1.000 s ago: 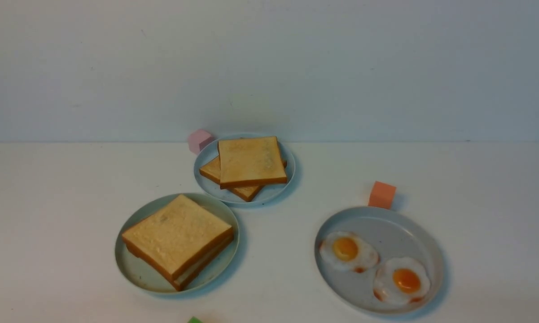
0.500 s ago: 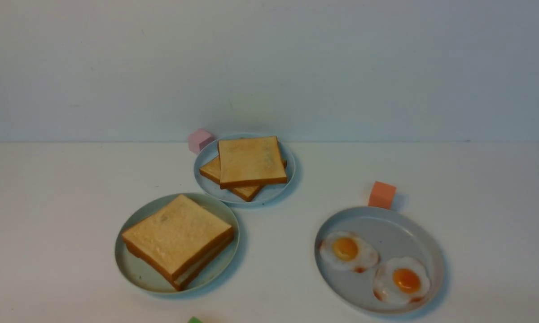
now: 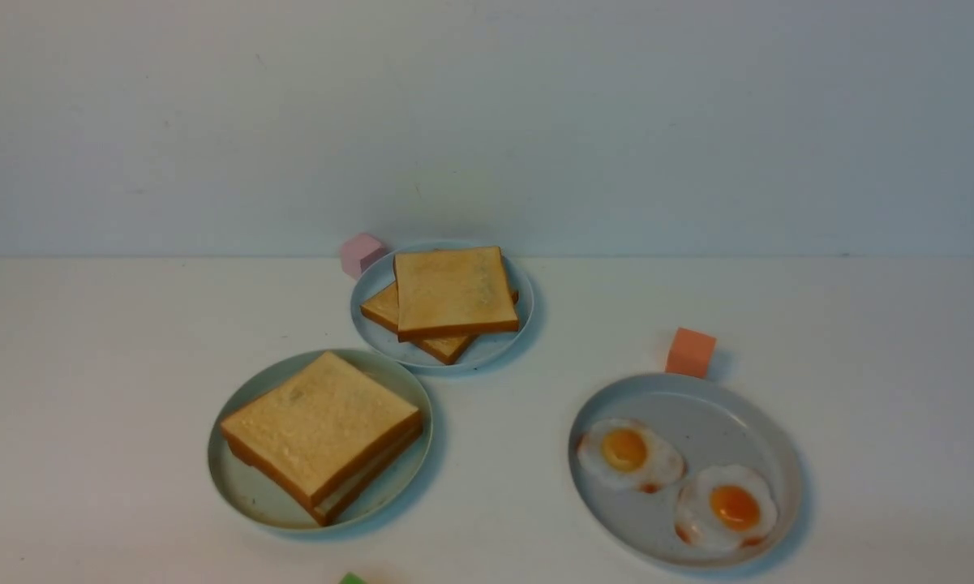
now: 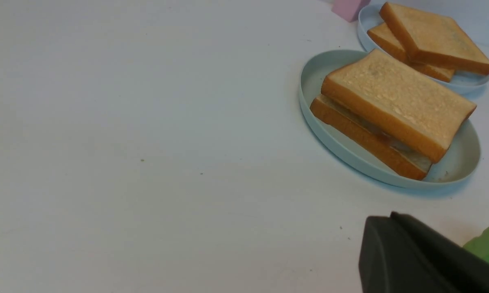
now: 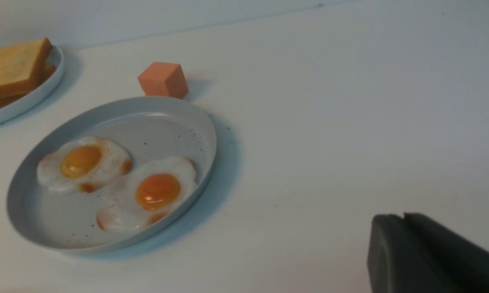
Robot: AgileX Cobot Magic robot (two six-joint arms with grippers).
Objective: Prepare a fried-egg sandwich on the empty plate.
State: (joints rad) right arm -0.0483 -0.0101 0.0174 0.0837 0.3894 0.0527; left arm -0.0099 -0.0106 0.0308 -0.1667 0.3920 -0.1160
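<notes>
Ok, your L hand [image 4: 392,254] is shut w/ nothing in it; R hand [image 5: 409,254] looks shut too, also nothing held. Fried-egg sandwich [image 3: 322,430] sits on the mint-green plate [image 3: 251,496], L side of worktop [image 3: 503,487], top slice offset.

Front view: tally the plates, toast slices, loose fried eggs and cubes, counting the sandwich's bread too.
Plates (mint-green, pale blue, grey): 3
Toast slices (two in the sandwich, two in the plain stack): 4
Loose fried eggs: 2
Cubes (pink, orange, green, cut off by the edge): 3
Total: 12
</notes>
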